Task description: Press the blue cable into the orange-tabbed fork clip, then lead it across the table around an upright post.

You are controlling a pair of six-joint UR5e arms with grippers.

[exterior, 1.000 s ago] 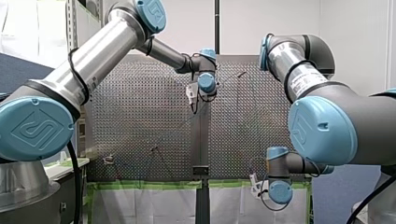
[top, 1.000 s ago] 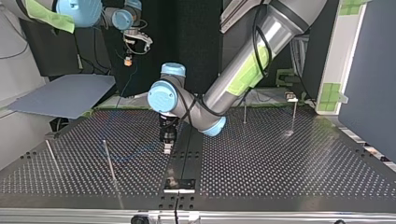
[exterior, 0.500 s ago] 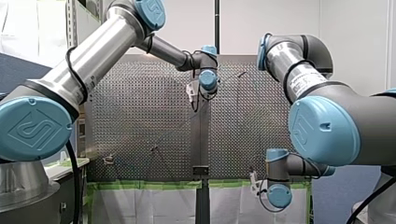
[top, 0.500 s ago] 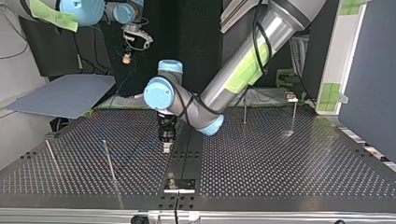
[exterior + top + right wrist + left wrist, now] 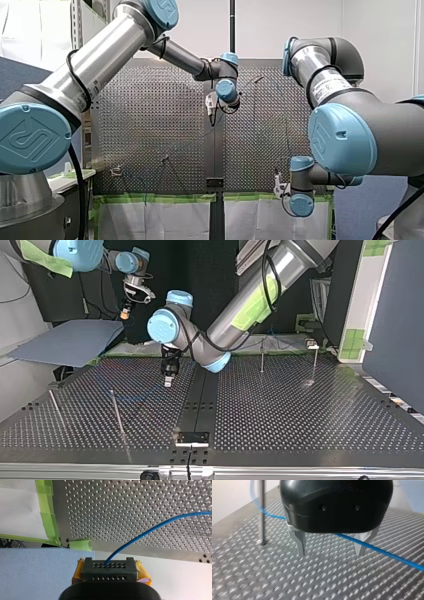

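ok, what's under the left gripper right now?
Bare perforated table and the blue cable, running across beneath the open left gripper, not clamped. An upright post stands beside it. The gripper's body hides part of the cable's run.

A pale wall (image 5: 270, 25) fills the front view's upper right. In the top view a grey-blue board (image 5: 65, 342) lies at left, a dark-blue panel (image 5: 395, 315) at right.
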